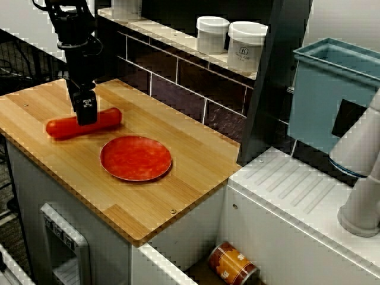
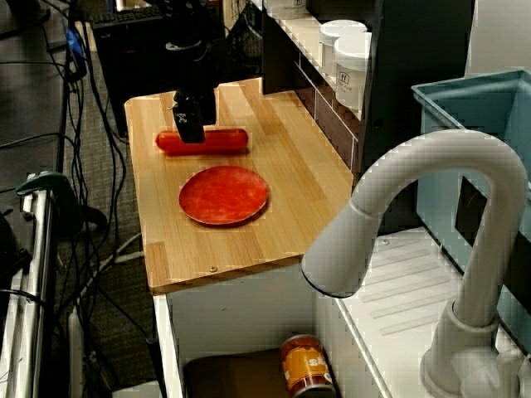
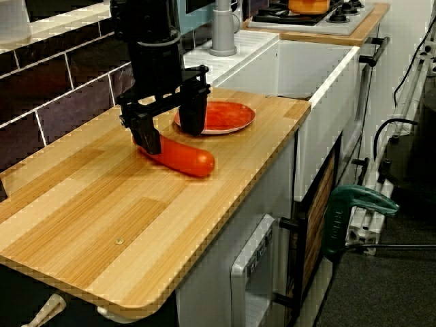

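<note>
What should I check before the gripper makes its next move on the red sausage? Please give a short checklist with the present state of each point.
1. Jaws of the gripper apart: ok, open.
2. One of the fingers on each side of the sausage: ok, as it seems in the view from the counter's end.
3. Fingers touching the sausage: cannot tell.
4. Sausage lying flat on the wooden counter: ok.
5. The red plate bare and apart from the sausage: ok.

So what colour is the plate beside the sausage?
The plate is mottled orange-red, clearest in the view from above.
</note>
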### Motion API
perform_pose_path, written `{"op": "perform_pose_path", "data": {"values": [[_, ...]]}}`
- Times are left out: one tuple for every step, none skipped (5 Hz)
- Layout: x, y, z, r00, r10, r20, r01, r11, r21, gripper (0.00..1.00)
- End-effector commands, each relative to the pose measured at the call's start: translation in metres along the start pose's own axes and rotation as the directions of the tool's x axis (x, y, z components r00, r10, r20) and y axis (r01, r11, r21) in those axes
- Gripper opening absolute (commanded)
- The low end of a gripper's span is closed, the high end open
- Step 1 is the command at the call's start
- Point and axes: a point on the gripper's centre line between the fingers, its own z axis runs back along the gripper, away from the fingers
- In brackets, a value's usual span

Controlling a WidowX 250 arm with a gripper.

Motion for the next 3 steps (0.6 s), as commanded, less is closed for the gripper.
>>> {"op": "perform_pose_path", "data": {"values": [[-0.0069, 0.0005, 0.0027, 0.999, 0.047, 0.027, -0.048, 0.999, 0.020, 1.00], [-0.0076, -0.0054, -0.0057, 0.998, 0.057, 0.016, -0.058, 0.997, 0.042, 1.00], [-0.0082, -0.0086, -0.0072, 0.997, 0.070, 0.014, -0.071, 0.997, 0.043, 1.00]]}}
